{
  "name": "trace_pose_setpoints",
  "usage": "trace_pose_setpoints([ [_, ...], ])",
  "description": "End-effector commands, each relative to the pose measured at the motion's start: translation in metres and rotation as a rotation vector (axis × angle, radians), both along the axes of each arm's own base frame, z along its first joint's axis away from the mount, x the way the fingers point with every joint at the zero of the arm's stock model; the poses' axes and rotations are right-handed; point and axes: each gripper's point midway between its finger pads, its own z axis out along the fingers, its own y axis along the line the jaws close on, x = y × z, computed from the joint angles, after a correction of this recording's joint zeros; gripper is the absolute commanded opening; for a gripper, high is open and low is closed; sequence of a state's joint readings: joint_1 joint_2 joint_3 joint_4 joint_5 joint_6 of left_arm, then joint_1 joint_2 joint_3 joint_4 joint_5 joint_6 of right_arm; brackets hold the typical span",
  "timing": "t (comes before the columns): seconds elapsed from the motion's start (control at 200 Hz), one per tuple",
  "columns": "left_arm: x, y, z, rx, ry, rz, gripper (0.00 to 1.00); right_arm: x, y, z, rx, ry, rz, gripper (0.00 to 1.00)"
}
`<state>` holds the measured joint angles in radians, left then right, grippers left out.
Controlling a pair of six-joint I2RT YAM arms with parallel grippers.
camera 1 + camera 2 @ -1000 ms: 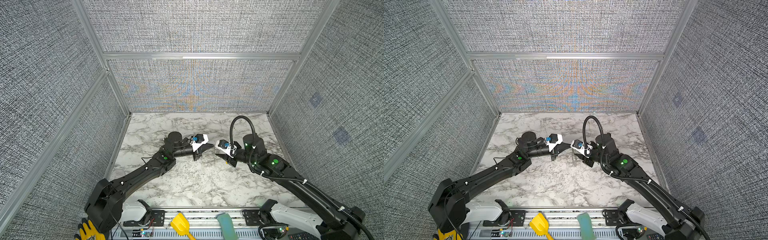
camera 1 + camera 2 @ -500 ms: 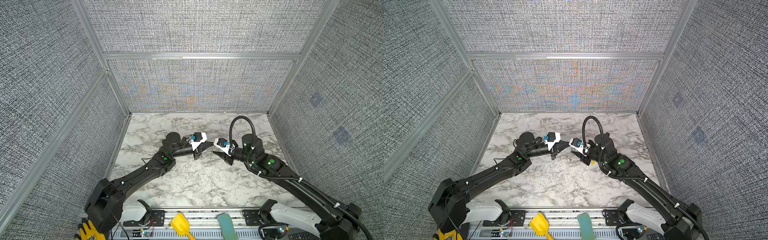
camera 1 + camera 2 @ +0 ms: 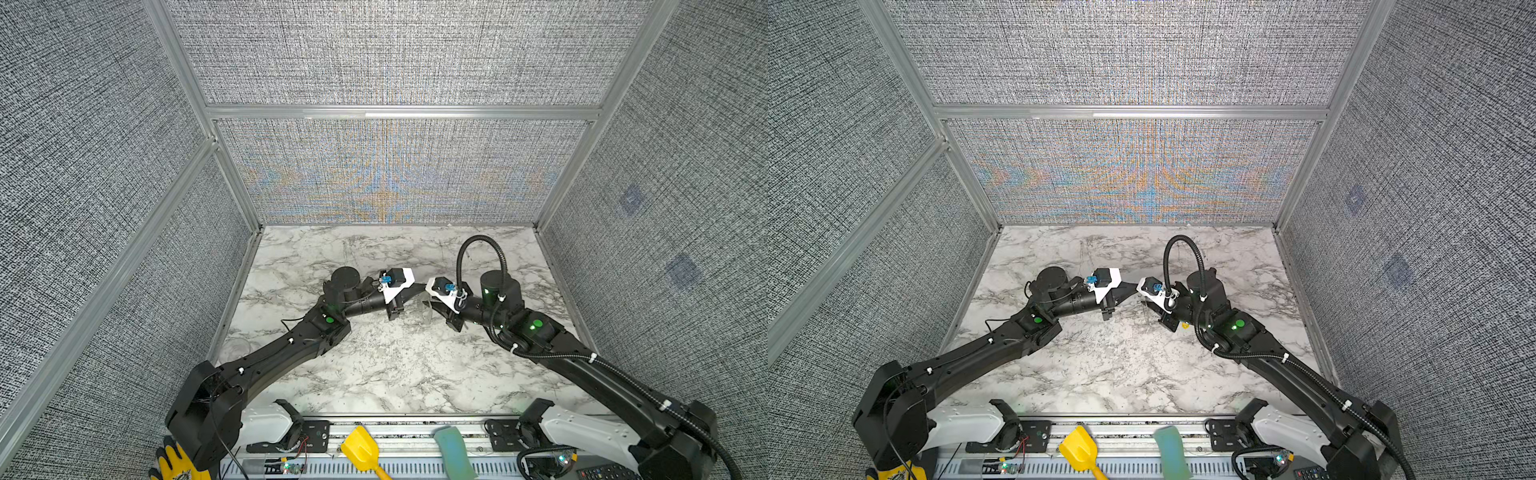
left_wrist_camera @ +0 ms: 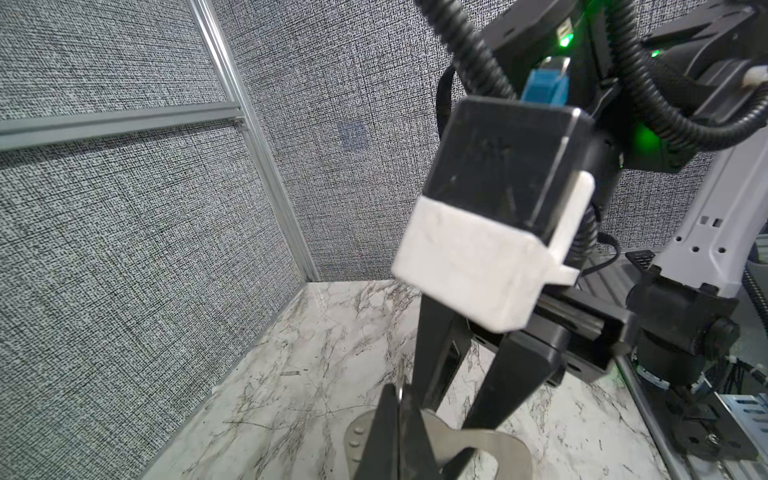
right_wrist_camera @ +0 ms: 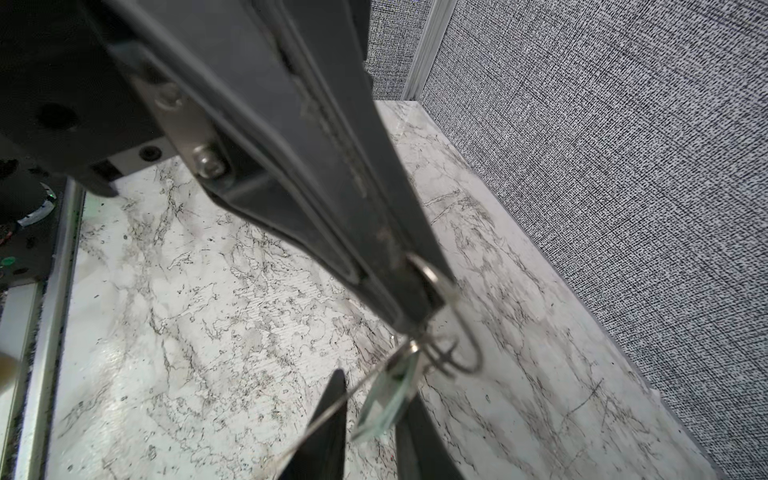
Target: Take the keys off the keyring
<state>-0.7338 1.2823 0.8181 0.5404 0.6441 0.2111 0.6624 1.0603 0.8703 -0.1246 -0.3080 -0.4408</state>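
Top views high, near-identical, looking down over whole table [image 3: 386, 374], wrist views close, low

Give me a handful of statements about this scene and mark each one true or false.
1. The left gripper is shut on a thin wire ring. True.
2. The pale green tag lies flat on the marble. False: it hangs from the wire, between the fingers of the right gripper.
3. The grey plate has small holes along one edge. True.
4. The two grippers sit far apart at opposite sides. False: they meet near the middle of the table.
5. A yellow scoop lies at the near rail. True.
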Motion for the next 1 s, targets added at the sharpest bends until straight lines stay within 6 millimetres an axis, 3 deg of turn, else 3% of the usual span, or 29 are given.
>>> trace_pose_setpoints([
  [0.0,0.002,0.000,-0.003,0.031,-0.040,0.029,0.00,0.006,0.001,0.011,0.028,-0.036,-0.020,0.21],
  [0.47,0.001,0.002,-0.004,0.071,-0.125,0.070,0.00,0.009,-0.004,0.009,-0.015,-0.052,-0.040,0.00],
  [0.77,0.001,0.005,-0.005,0.087,-0.151,0.085,0.00,0.008,-0.018,0.001,-0.122,-0.064,-0.063,0.00],
  [0.795,0.001,0.005,-0.005,0.088,-0.151,0.083,0.00,0.009,-0.018,0.015,-0.110,-0.088,-0.062,0.00],
  [0.996,-0.004,0.005,-0.007,0.100,-0.146,0.058,0.00,0.009,-0.019,0.021,-0.127,-0.100,-0.055,0.00],
])
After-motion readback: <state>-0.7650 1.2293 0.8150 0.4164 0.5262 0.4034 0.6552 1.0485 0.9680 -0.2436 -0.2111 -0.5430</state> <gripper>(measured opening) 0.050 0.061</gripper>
